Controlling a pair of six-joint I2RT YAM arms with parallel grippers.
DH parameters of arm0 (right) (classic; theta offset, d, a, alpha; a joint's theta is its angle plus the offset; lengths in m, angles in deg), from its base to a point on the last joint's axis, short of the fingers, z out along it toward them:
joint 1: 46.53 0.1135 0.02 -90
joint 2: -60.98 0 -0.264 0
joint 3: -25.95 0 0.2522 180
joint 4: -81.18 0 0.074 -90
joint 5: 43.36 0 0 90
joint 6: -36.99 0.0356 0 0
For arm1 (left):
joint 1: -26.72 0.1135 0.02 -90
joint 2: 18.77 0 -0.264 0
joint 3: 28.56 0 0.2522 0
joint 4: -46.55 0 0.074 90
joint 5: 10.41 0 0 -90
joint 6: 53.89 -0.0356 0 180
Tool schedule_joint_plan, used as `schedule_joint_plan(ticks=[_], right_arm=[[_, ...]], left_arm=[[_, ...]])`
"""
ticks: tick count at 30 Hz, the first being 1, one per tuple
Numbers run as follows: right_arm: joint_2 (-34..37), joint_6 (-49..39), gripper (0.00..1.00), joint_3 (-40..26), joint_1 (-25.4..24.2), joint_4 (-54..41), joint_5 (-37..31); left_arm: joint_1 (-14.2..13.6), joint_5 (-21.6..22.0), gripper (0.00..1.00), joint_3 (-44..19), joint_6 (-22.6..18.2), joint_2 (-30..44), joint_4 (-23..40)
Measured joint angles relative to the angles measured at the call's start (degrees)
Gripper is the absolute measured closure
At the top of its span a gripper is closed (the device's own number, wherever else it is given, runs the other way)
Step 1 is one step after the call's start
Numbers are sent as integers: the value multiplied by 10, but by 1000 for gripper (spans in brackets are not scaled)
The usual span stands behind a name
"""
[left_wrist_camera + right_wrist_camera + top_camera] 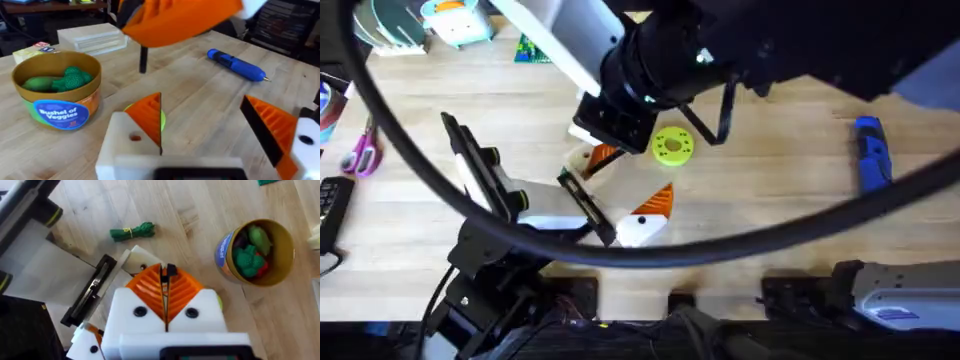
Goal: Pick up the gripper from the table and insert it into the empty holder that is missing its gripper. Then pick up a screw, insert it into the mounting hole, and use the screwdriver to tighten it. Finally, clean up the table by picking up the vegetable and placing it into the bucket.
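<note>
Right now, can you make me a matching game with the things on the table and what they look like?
Things:
1. screwdriver
2. bucket
3. vegetable
4. disc

Looks:
A. round and yellow-green
B. blue handle, lying on the table
C. dark green, lying on bare wood
D. tan, with toy veggies inside

Pairs: 1-B, 2-D, 3-C, 4-A

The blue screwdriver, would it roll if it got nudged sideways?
Probably yes: the screwdriver has a round, pen-like body lying on its side on the flat table, so a sideways push likely rolls it. It looks rigid and smooth, so may slip.
</note>
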Motion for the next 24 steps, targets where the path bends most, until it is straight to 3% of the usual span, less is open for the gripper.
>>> schedule_joint_plan(ticks=[10, 24], right_arm=[[-15, 17, 995, 0, 0, -30, 16], [-15, 44, 995, 12, -1, -27, 63]], left_arm=[[0, -75, 8, 0, -10, 0, -2], [0, -92, 8, 0, -10, 0, -2]])
